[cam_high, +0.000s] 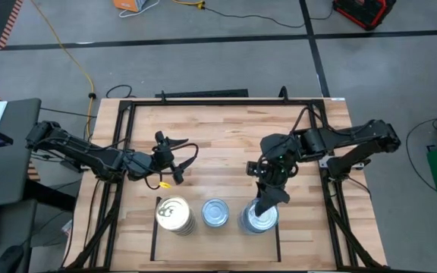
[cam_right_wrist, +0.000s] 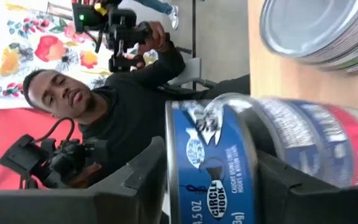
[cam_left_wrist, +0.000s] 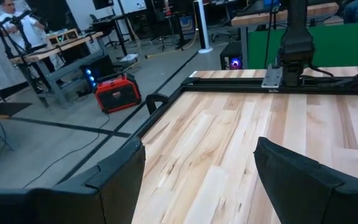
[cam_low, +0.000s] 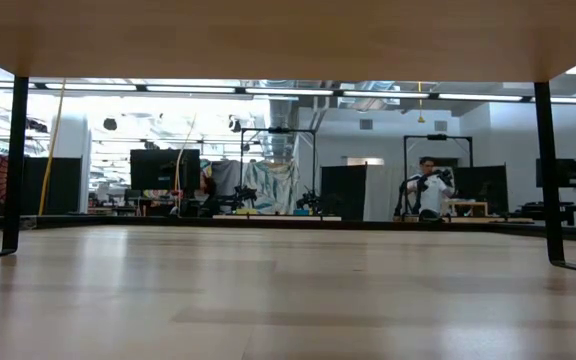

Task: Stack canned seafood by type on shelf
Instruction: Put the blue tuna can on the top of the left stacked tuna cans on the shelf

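We look down on the table (cam_high: 226, 136) and see three stacks of canned seafood lined up along the near edge, inside the shelf (cam_high: 217, 235), the plank patch marked off by thin black lines. On the left stands the gold-topped stack (cam_high: 174, 214), in the middle a silver-topped stack (cam_high: 215, 212), and on the right a third stack (cam_high: 257, 220) with a silver top and blue sides.

The right gripper (cam_high: 266, 203) is down over that right-hand stack, its fingers (cam_right_wrist: 138, 180) on either side of the blue-sided tin (cam_right_wrist: 207, 162) on top. From the right wrist view we see the tin sitting between the two dark fingers, blue label facing us, more tins of the same kind beneath it and the middle stack just beside. We cannot tell whether the fingers are pressing on the tin or standing just clear of it.

The left gripper (cam_high: 171, 158) hangs over bare planks, well apart from the stacks, jaws spread and holding nothing.

Beyond the table edge a person (cam_right_wrist: 114, 102) in a dark top shows in the right wrist view.
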Robot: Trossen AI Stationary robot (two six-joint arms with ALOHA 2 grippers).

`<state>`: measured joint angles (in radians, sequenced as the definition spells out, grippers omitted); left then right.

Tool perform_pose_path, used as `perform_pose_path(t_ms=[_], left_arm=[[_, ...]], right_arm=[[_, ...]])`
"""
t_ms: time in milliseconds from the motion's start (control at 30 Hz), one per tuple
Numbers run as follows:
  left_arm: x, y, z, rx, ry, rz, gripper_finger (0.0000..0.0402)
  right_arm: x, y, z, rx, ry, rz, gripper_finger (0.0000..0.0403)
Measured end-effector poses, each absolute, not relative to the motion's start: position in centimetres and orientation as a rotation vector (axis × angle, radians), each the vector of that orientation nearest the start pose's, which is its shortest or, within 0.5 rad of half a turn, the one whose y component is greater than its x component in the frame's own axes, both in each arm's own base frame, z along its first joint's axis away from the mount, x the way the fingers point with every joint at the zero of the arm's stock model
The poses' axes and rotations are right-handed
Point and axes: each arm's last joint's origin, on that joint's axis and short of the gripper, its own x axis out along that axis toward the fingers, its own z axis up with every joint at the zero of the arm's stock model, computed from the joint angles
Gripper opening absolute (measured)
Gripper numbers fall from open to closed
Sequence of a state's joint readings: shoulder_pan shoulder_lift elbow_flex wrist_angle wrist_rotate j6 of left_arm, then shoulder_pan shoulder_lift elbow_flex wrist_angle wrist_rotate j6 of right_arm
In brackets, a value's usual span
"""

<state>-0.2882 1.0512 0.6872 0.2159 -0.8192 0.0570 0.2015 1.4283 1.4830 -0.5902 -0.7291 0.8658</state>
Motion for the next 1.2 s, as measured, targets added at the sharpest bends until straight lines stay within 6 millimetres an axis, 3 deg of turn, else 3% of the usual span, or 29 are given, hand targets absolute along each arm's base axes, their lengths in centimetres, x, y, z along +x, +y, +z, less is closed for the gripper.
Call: perform_pose_path(t_ms=[300, 800, 867, 933, 1000, 1067, 1200], left_arm=[[22.2, -4.4, 28.9, 0.131, 0.142, 0.527, 0.0288], [22.2, -4.4, 28.9, 0.125, 0.140, 0.527, 0.0288], [22.2, -4.4, 28.9, 0.124, 0.140, 0.526, 0.0288], [22.2, -4.6, 28.9, 0.112, 0.137, 0.520, 0.0288], [22.1, -5.0, 28.8, 0.108, 0.136, 0.503, 0.0288], [22.0, -5.5, 28.9, 0.117, 0.135, 0.484, 0.0288], [21.9, -5.9, 29.2, 0.074, 0.094, 0.464, 0.0288]], right_arm=[[29.5, 6.1, 39.2, 0.950, 0.875, 0.572, 0.0251], [29.6, 5.5, 39.2, 0.930, 0.860, 0.567, 0.0256], [29.3, 4.6, 38.9, 0.870, 0.860, 0.551, 0.0256], [27.2, 3.2, 38.3, 0.719, 0.925, 0.402, 0.0255], [24.2, 1.6, 37.6, 0.506, 1.039, 0.103, 0.0255], [22.1, 0.4, 37.2, 0.399, 1.046, -0.117, 0.0255], [18.8, -0.1, 37.0, 0.401, 0.835, -0.159, 0.0255]])
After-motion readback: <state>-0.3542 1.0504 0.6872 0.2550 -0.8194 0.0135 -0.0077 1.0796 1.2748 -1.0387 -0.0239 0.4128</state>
